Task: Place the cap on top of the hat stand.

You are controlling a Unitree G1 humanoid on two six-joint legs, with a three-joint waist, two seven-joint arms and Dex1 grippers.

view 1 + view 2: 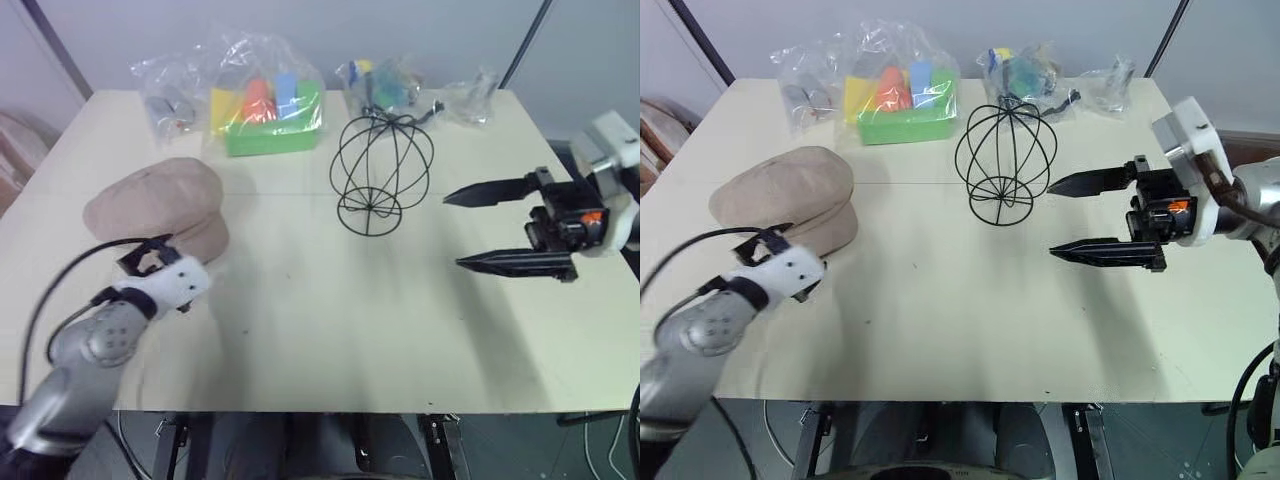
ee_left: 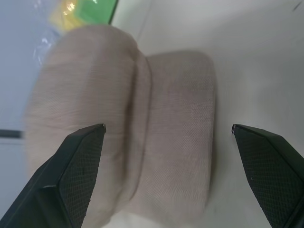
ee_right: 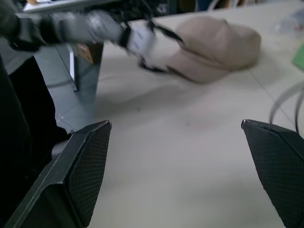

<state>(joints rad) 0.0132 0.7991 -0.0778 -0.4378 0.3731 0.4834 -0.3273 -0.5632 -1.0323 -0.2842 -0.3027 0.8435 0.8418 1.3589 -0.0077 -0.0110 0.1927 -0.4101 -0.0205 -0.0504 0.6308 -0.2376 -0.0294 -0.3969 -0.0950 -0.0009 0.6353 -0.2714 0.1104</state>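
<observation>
The beige-pink cap lies on the left part of the table with its brim toward the front edge. My left gripper is open just in front of the brim, pointing at it, and the cap sits beyond the two fingertips without touching them. Near the middle back stands the black wire hat stand, upright and bare. To its right my right gripper hovers above the table, open with nothing between its fingers, pointing left toward the stand. The right wrist view looks across the table at the cap.
Several clear plastic bags line the far edge: one with a green tray of coloured blocks, and smaller ones. The table's front edge runs close to me. Bare tabletop lies between my arms.
</observation>
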